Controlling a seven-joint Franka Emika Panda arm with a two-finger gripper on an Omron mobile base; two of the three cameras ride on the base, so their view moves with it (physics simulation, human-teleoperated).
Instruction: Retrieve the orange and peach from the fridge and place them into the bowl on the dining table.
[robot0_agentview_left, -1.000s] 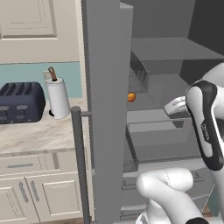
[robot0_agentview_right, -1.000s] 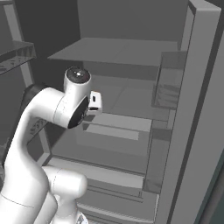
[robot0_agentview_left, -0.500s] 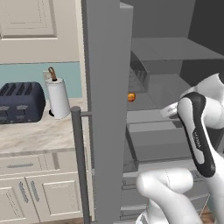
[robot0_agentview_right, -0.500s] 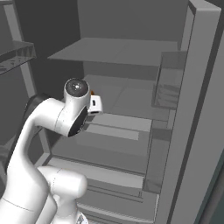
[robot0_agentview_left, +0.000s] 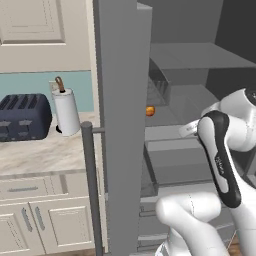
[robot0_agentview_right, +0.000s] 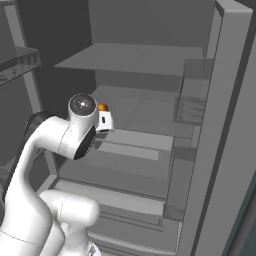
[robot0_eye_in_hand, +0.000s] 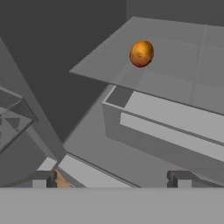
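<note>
With the orange (robot0_eye_in_hand: 141, 54) sitting alone on the glass shelf (robot0_eye_in_hand: 183, 83) inside the fridge (robot0_agentview_left: 120, 125), near that shelf's front left corner as the hand camera has it, I'm lining up my reach. From the left base camera it shows as a small orange dot just past the edge of the open door (robot0_agentview_left: 117, 60). My hand (robot0_eye_in_hand: 114, 178) is below and short of the fruit, fingers spread fully apart with nothing between them. The drawer box (robot0_eye_in_hand: 166, 127) juts out under the shelf, so I want to rise over its front edge before pushing in, then straddle the fruit evenly, because a round fruit on smooth glass will likely roll if one finger nudges it first. I can't pick out the peach from here.
</note>
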